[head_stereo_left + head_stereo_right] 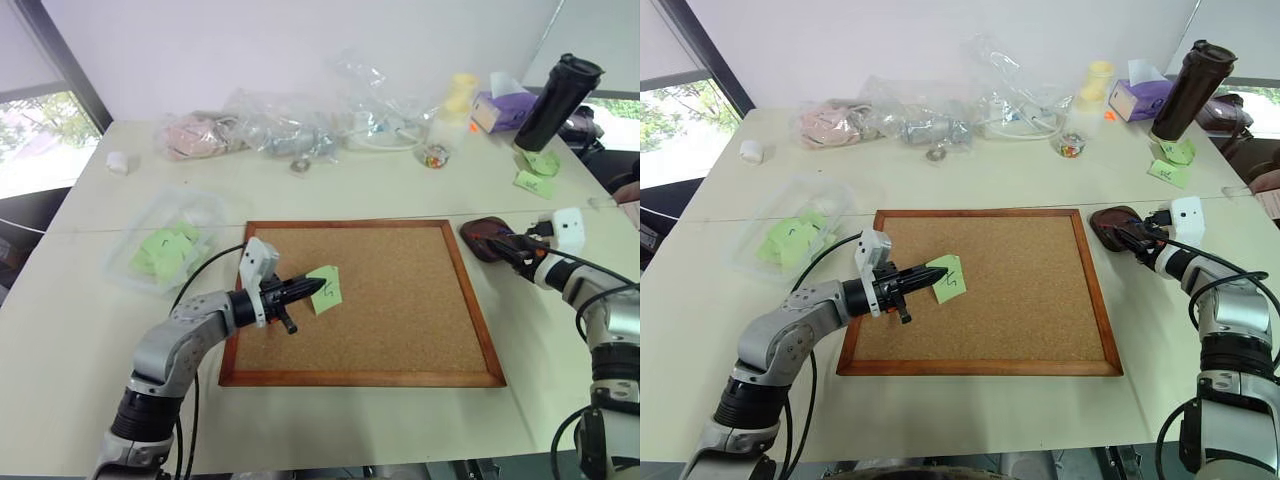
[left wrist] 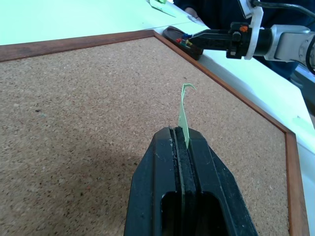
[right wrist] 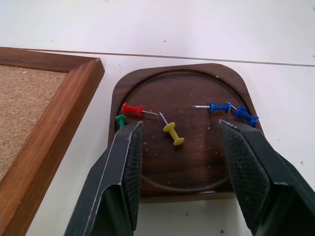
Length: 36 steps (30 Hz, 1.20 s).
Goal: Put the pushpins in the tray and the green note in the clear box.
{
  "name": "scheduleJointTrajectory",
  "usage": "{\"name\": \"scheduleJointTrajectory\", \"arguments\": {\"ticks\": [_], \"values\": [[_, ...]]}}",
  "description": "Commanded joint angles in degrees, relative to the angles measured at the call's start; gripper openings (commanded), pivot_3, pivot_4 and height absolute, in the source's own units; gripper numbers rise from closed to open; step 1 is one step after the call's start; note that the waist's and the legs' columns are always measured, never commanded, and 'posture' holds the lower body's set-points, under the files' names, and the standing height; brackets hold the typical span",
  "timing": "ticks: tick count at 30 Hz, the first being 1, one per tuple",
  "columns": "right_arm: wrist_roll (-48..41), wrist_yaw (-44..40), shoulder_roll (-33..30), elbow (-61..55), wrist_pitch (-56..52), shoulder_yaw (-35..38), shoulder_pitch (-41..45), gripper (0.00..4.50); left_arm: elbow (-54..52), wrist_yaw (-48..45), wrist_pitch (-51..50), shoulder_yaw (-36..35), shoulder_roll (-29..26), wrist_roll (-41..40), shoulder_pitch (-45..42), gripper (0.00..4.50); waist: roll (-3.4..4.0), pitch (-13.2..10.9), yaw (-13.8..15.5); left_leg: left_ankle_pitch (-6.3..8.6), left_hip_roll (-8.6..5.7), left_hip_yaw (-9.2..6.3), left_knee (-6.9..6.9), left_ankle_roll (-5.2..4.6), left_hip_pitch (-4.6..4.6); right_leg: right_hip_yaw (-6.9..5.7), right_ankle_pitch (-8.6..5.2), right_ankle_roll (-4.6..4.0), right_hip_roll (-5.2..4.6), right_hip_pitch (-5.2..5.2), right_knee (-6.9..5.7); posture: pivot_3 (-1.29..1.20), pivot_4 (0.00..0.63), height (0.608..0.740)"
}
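The green note (image 1: 326, 288) hangs a little above the cork board (image 1: 400, 320), and my left gripper (image 1: 316, 284) is shut on its edge; the left wrist view has the slip (image 2: 183, 110) standing up edge-on from the closed fingertips. Off the board's far right corner sits the dark brown tray (image 3: 197, 71). My right gripper (image 3: 180, 126) is open just over it, one finger on each side. Several pushpins lie in the tray, among them a red one (image 3: 132, 108), a yellow one (image 3: 173, 133) and a blue one (image 3: 219, 106). The clear box (image 1: 203, 212), with green slips inside, stands left of the board.
Clear plastic bags (image 1: 290, 125) lie along the table's back. A dark tumbler (image 1: 556, 102), a purple tissue box (image 1: 500, 108) and loose green slips (image 1: 535, 172) are at the back right. A small clear cup (image 1: 435, 155) stands behind the board.
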State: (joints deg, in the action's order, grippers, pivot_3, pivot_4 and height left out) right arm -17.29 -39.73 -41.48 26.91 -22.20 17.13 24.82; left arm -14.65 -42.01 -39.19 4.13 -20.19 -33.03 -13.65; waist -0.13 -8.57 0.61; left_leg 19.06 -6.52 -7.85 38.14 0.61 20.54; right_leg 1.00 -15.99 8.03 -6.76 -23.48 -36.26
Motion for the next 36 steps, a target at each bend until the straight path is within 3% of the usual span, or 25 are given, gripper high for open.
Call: {"name": "scheduleJointTrajectory", "arguments": {"ticks": [1, 8, 12, 15, 19, 26, 33, 36], "values": [[-3.9, -3.2, -1.6, -9.0, -2.8, 1.5, -0.9, 2.43, -1.5, -0.3, 1.4, 1.1, -0.4, 0.8, 0.3, 0.0, 0.01, 0.0, 0.0, 0.0, 0.0, 0.0, 0.0, 0.0, 0.0, 0.0, 0.0, 0.0, 0.0, 0.0, 0.0, 0.0, 0.15, 0.74], [-19.6, -13.9, -8.2, -41.8, -20.6, -0.4, -8.2, 2.43, -2.9, -1.9, 2.9, 1.7, -4.1, 2.4, -0.7, 0.0, 0.16, -0.1, 0.1, 0.0, 0.02, -0.05, -0.01, 0.0, 0.04, 0.0, 0.0, 0.0, 0.01, -0.01, 0.01, 0.0, 0.15, 0.74], [-23.3, -15.7, -9.5, -51.0, -23.9, -4.5, -7.8, 2.43, -4.7, -1.2, 2.6, 0.6, -5.5, 2.5, -2.0, 0.0, 0.12, -0.1, 0.2, 0.01, 0.02, -0.07, 0.0, -0.02, 0.02, -0.01, 0.0, 0.0, -0.01, 0.04, 0.05, 0.0, 0.15, 0.74], [-24.5, -15.3, -8.2, -52.9, -24.3, -6.8, -6.3, 2.43, -7.1, 2.7, 1.8, -3.6, -6.4, 2.1, -3.6, 0.0, 0.08, -0.1, 0.2, 0.01, 0.01, -0.07, 0.03, -0.02, 0.04, -0.01, 0.0, 0.0, -0.02, 0.05, 0.05, 0.0, 0.15, 0.74], [-23.5, -15.3, -6.1, -53.6, -22.8, -11.4, -4.3, 2.43, -8.7, 9.3, 0.5, -14.5, -10.2, 1.7, -6.5, 0.0, 0.03, -0.1, 0.0, 0.01, 0.04, -0.09, 0.02, -0.01, 0.04, -0.01, 0.0, 0.0, 0.0, 0.01, 0.04, 0.0, 0.15, 0.74], [-19.9, -16.9, -3.4, -50.7, -18.9, -18.0, -1.7, 2.43, -1.0, 12.3, 0.7, -29.0, -19.3, 2.8, -6.4, 0.0, 0.03, -0.2, 0.1, 0.01, 0.02, -0.08, -0.02, -0.01, 0.05, -0.06, 0.0, 0.0, -0.01, -0.06, 0.01, 0.0, 0.15, 0.74], [-16.5, -18.6, -2.3, -46.9, -15.6, -20.9, 1.8, 2.43, 9.9, 6.9, 7.7, -27.1, -23.5, 7.6, -2.4, 0.0, 0.0, -0.2, 0.3, 0.01, -0.01, -0.14, -0.01, -0.01, 0.06, -0.1, 0.0, 0.0, -0.02, -0.02, 0.01, 0.0, 0.15, 0.74], [-15.7, -18.9, -2.3, -46.3, -14.9, -20.9, 1.9, 2.48, 14.5, 4.5, 10.4, -24.9, -23.4, 9.3, -1.5, 0.95, 0.0, -0.2, 0.1, 0.01, -0.01, -0.16, -0.01, -0.01, 0.08, -0.12, 0.0, 0.0, -0.03, -0.03, 0.02, 0.0, 0.15, 0.74]]}}
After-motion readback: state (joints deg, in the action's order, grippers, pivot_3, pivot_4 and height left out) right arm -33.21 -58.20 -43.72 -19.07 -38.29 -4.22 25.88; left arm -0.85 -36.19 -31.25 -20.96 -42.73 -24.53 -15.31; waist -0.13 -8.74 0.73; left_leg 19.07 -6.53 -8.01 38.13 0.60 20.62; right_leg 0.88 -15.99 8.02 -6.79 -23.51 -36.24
